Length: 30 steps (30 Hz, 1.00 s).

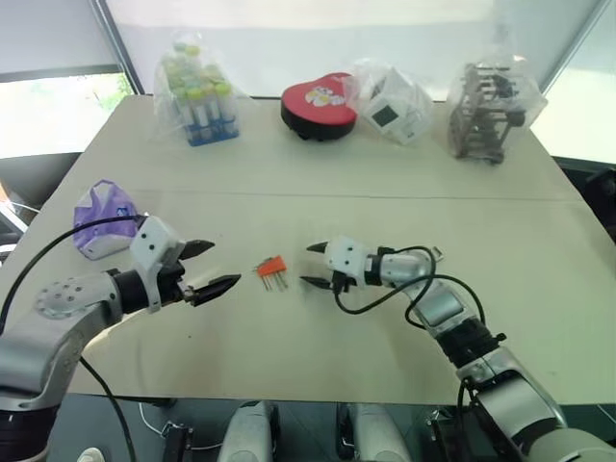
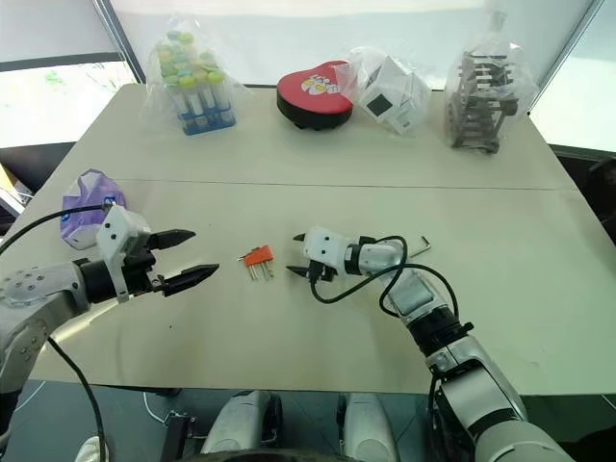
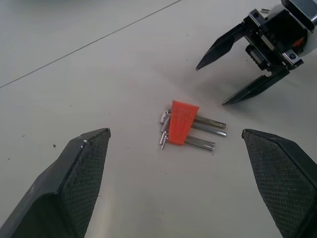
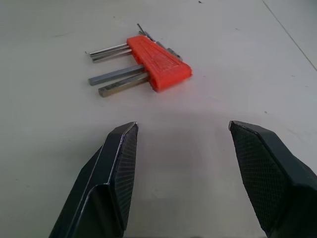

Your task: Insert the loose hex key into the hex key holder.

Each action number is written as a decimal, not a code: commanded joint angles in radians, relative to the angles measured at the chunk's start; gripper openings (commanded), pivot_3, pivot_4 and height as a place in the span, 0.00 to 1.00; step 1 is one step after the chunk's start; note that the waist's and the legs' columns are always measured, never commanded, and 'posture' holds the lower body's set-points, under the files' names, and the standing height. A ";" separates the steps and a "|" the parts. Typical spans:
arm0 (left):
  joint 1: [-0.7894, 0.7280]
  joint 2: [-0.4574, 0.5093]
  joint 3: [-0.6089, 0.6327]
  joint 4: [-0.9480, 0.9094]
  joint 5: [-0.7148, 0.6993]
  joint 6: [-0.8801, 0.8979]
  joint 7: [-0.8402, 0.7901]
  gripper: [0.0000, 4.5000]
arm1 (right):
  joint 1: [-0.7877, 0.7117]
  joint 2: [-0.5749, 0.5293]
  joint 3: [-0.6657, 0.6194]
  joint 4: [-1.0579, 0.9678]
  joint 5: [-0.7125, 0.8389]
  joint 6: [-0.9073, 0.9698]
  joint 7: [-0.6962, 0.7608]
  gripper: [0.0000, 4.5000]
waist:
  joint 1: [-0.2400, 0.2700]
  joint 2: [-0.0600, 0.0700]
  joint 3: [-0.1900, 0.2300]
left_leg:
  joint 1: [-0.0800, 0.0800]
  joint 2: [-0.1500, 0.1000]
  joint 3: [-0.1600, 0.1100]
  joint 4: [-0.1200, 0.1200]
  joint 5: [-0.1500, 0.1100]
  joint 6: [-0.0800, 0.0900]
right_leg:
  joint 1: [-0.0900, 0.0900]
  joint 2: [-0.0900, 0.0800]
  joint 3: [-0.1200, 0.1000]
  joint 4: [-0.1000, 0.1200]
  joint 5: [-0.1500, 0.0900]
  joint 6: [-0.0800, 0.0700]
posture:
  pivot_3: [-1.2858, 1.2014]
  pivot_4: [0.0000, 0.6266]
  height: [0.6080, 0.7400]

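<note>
Hex key holder point(image 1: 271, 268) lies between two open grippers

a pale beige table point(image 1: 385, 183) stands before bright daylit windows point(image 1: 58, 106).

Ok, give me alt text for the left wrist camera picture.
An orange hex key holder lies flat on a pale table between the left tool's two open black fingers. Beyond it the right tool points at the holder, open too.

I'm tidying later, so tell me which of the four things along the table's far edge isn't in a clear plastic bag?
The red heart-shaped box, second from the robot's left. The tube rack, white cube and dark frame beside it are all bagged.
</note>
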 commanded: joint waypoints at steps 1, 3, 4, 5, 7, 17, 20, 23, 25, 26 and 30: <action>0.009 0.000 0.026 -0.038 0.015 -0.030 0.009 0.99 | -0.024 0.023 0.001 0.000 -0.009 -0.029 0.005 0.67 | -0.006 0.000 0.000 | 0.000 0.000 0.000 0.000 0.000 0.000 | 0.000 0.000 0.000 0.000 0.000 0.000 | 0.52 0.24 1.00; 0.014 -0.003 0.025 -0.041 0.016 -0.034 0.014 0.99 | -0.029 0.039 0.010 0.018 -0.020 -0.032 0.002 0.67 | -0.010 0.000 0.000 | 0.000 0.000 0.000 0.000 0.000 0.000 | 0.000 0.000 0.000 0.000 0.000 0.000 | 0.52 0.24 1.00; 0.016 -0.004 0.025 -0.044 0.017 -0.036 0.016 0.99 | -0.030 0.047 0.015 0.027 -0.026 -0.037 0.002 0.67 | -0.011 0.000 0.000 | 0.000 0.000 0.000 0.000 0.000 0.000 | 0.000 0.000 0.000 0.001 0.000 0.000 | 0.52 0.24 1.00; 0.019 -0.005 0.025 -0.047 0.018 -0.038 0.018 0.99 | -0.033 0.057 0.019 0.039 -0.033 -0.043 -0.001 0.67 | -0.012 0.000 0.000 | 0.001 0.000 0.000 0.000 0.000 0.000 | 0.000 0.000 0.000 0.001 0.000 0.000 | 0.52 0.24 1.00; 0.021 -0.007 0.025 -0.050 0.020 -0.040 0.019 0.99 | -0.039 0.073 0.022 0.059 -0.041 -0.051 -0.006 0.67 | -0.015 0.000 0.000 | 0.001 0.000 0.000 0.000 0.000 0.000 | 0.000 0.000 0.000 0.001 0.000 0.000 | 0.52 0.24 1.00; 0.024 -0.012 0.025 -0.057 0.024 -0.043 0.021 0.99 | -0.058 0.164 0.046 0.099 -0.052 -0.038 0.014 0.67 | -0.016 0.000 0.000 | 0.002 0.000 0.000 -0.001 0.000 -0.001 | 0.000 0.000 0.000 0.003 0.000 0.000 | 0.52 0.24 1.00; 0.028 -0.013 0.027 -0.062 0.023 -0.042 0.024 0.99 | -0.057 0.189 0.042 0.102 -0.038 -0.006 0.025 0.67 | -0.016 0.000 0.000 | 0.002 0.000 0.000 -0.001 0.000 -0.001 | 0.000 0.000 0.000 0.004 0.000 0.000 | 0.52 0.24 1.00; 0.032 -0.015 0.028 -0.066 0.021 -0.042 0.029 0.99 | -0.070 0.222 0.034 0.122 -0.021 0.031 0.035 0.67 | -0.016 0.000 0.000 | 0.002 0.000 0.000 -0.001 0.000 -0.001 | 0.000 0.000 0.000 0.004 0.000 0.000 | 0.52 0.24 1.00; 0.036 -0.016 0.028 -0.070 0.021 -0.042 0.032 0.99 | -0.078 0.226 0.028 0.134 -0.021 0.036 0.034 0.67 | -0.016 0.000 0.000 | 0.002 0.000 0.000 -0.001 0.000 -0.001 | 0.000 0.000 0.000 0.005 0.000 0.000 | 0.52 0.24 1.00; 0.036 -0.017 0.028 -0.071 0.021 -0.042 0.034 0.99 | -0.084 0.226 0.024 0.141 -0.021 0.038 0.034 0.67 | -0.016 0.000 0.000 | 0.002 0.000 0.000 -0.001 0.000 -0.001 | 0.000 0.000 0.000 0.005 0.000 0.000 | 0.52 0.24 1.00; 0.040 -0.020 0.027 -0.073 0.022 -0.046 0.040 0.99 | -0.108 0.211 0.005 0.178 -0.016 0.044 0.039 0.67 | -0.016 0.000 0.000 | 0.002 0.000 0.000 -0.001 0.001 -0.001 | 0.000 0.000 0.000 0.005 0.000 0.000 | 0.52 0.24 1.00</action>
